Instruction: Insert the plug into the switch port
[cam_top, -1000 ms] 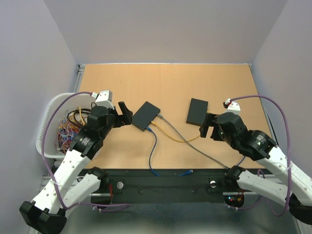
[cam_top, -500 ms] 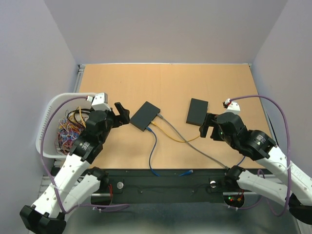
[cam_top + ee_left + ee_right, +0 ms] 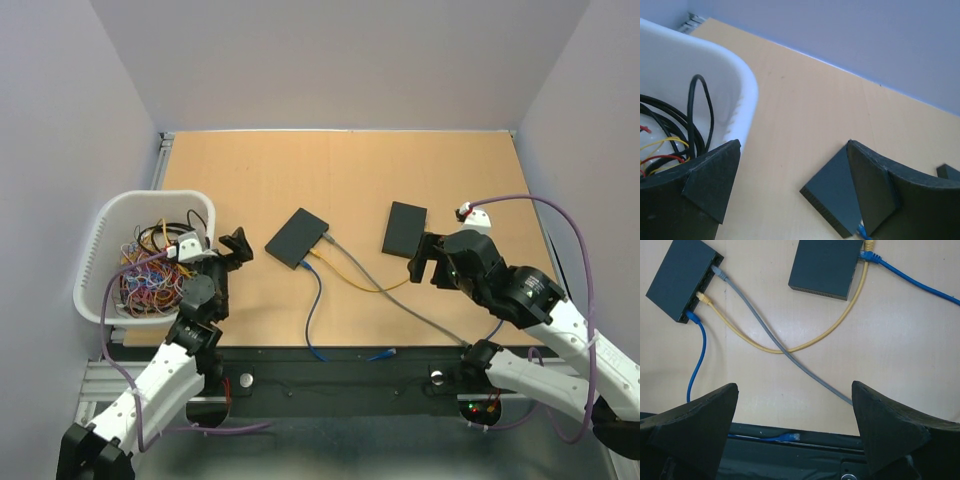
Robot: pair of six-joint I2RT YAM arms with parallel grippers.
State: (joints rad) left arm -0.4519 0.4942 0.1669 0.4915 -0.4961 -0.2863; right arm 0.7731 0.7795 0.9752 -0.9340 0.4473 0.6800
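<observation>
Two black switches lie on the table: the left switch (image 3: 297,238) (image 3: 682,277) (image 3: 832,192) with a blue, a yellow and a grey cable plugged in, and the right switch (image 3: 404,229) (image 3: 826,267) with a yellow and a blue cable plugged in. A loose blue plug (image 3: 383,354) (image 3: 790,437) lies on the black rail at the table's front edge. My left gripper (image 3: 235,247) (image 3: 792,150) is open and empty, left of the left switch. My right gripper (image 3: 428,262) (image 3: 794,390) is open and empty, above the table near the right switch, with the loose plug below it.
A white basket (image 3: 103,232) (image 3: 735,80) full of coloured wires stands at the table's left edge, beside my left arm. The grey cable (image 3: 400,300) runs across the table to the front rail. Purple walls close the back and sides.
My left arm has pulled back and down to the left, away from the left switch, to beside the basket. The right arm has not moved.
</observation>
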